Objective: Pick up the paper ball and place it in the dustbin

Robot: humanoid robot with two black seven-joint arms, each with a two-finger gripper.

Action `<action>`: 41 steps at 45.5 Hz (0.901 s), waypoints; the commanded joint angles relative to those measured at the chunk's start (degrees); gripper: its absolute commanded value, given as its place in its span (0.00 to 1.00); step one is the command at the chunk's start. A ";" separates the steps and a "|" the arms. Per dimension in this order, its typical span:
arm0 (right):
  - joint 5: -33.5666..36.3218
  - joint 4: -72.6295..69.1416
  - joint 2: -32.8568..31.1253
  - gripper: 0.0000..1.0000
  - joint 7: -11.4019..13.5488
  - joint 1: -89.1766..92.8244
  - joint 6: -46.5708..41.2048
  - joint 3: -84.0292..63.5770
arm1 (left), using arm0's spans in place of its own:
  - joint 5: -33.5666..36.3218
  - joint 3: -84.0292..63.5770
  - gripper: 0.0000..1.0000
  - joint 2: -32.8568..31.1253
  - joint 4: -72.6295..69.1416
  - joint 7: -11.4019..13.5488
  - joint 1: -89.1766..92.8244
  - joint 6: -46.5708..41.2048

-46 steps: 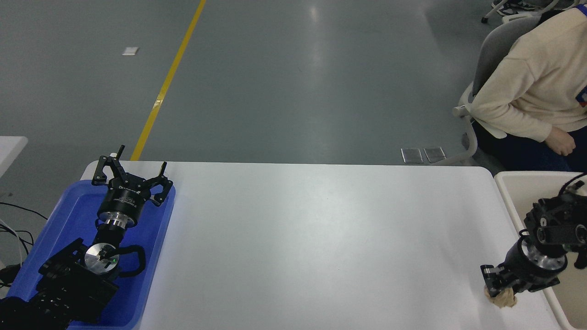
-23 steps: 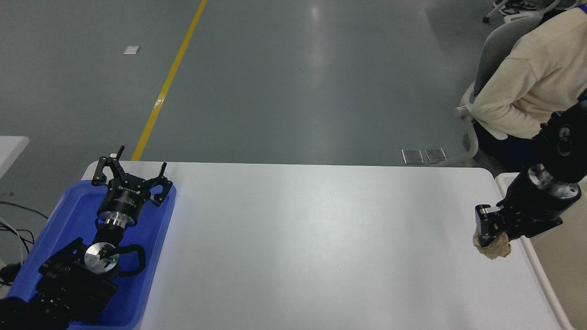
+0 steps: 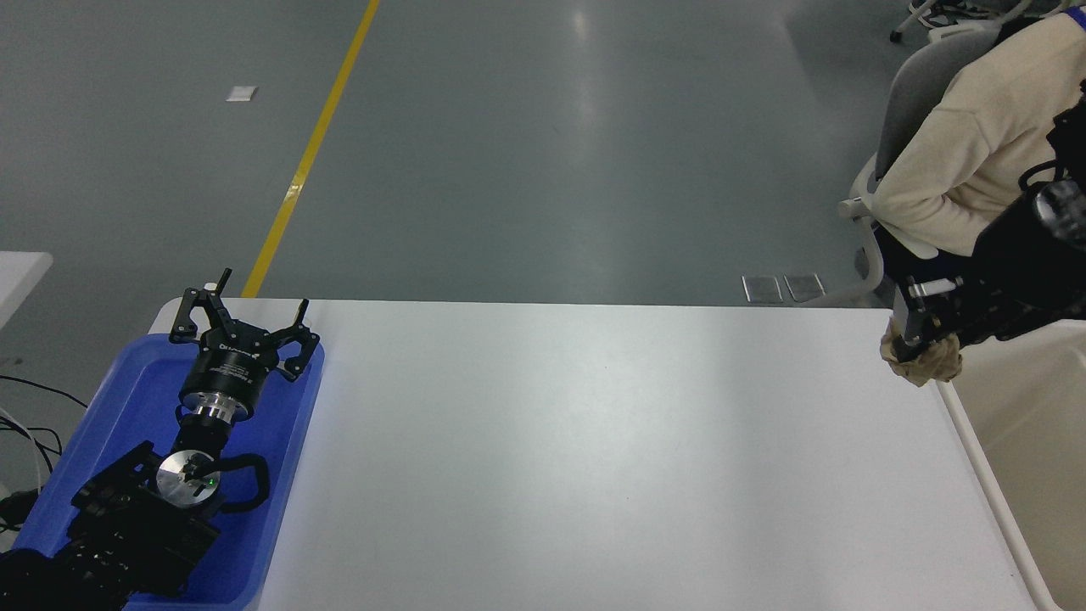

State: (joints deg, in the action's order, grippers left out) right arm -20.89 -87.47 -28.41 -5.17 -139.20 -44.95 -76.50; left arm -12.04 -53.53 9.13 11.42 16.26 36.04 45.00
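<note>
The tan paper ball (image 3: 926, 363) hangs in the air over the table's far right edge, with my right gripper (image 3: 916, 344) shut on it. It is just left of the cream-white dustbin (image 3: 984, 462), whose rim runs along the table's right side. My right arm comes in from the right edge, high above the bin. My left gripper (image 3: 242, 322) is parked open over the blue tray at the lower left.
A blue tray (image 3: 127, 407) lies at the table's left end under my left arm. A person in a cream sweater (image 3: 967, 144) sits on a chair just behind the bin, close to my right arm. Cables trail at the left edge.
My right gripper has lifted the paper ball off the table near the front right and carried it up and toward the far side, beside the dustbin's rim. The left arm has not moved.
</note>
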 commanded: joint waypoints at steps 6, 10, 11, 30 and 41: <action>0.76 1.59 -0.32 0.00 -0.01 -1.87 -0.05 -9.28 | 0.00 0.00 1.00 0.01 0.00 0.00 -0.09 0.00; 0.50 4.14 -3.74 0.00 0.08 -1.34 -0.05 -12.18 | -0.09 0.00 1.00 0.01 0.00 0.09 0.00 0.00; 0.06 4.93 -5.32 0.00 0.08 -1.25 -0.05 -12.71 | -0.09 0.00 1.00 0.01 0.00 0.09 0.00 0.00; -5.21 26.99 -22.91 0.00 0.34 19.56 -0.05 -11.93 | -0.09 0.00 1.00 0.01 0.00 0.09 0.00 0.00; -0.13 34.82 -25.55 0.00 0.34 43.81 15.74 0.01 | -0.09 0.00 1.00 0.01 0.00 0.09 0.00 0.00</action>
State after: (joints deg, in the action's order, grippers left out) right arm -24.85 -61.05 -49.54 -4.83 -116.25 -42.66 -85.72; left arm -12.11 -53.52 9.14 11.44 16.34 36.03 45.00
